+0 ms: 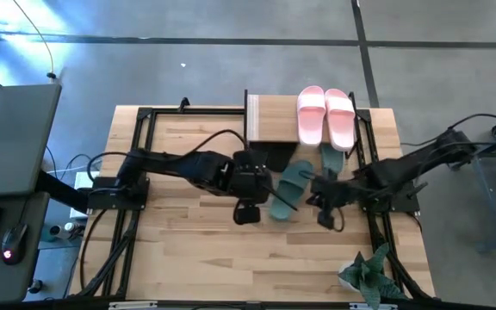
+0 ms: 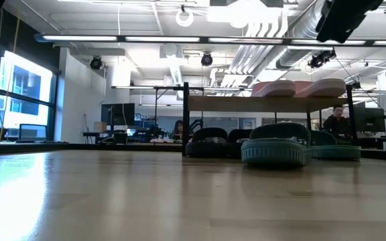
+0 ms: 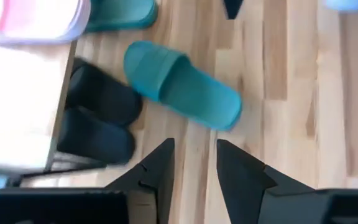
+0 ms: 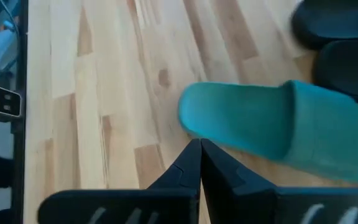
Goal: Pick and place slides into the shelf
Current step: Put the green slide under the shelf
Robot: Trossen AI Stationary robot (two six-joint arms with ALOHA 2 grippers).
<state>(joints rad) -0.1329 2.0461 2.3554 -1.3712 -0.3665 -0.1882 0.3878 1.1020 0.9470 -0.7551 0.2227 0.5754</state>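
Two grippers (image 1: 246, 213) (image 1: 325, 217) flanking green slide (image 1: 291, 191), seemingly untouched

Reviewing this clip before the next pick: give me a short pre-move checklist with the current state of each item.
1. Left tool open and empty: ok, a gap shows between its fingers.
2. Right tool ready to grasp: not ok, its fingers are closed together, holding nothing.
3. Loose green slide reachable on the table: ok, it lies between both tools.
4. Pink slides placed on the shelf top: ok.
5. Black slides under the shelf: ok.
6. Second green slide fully stowed: not ok, it sticks out past the shelf.
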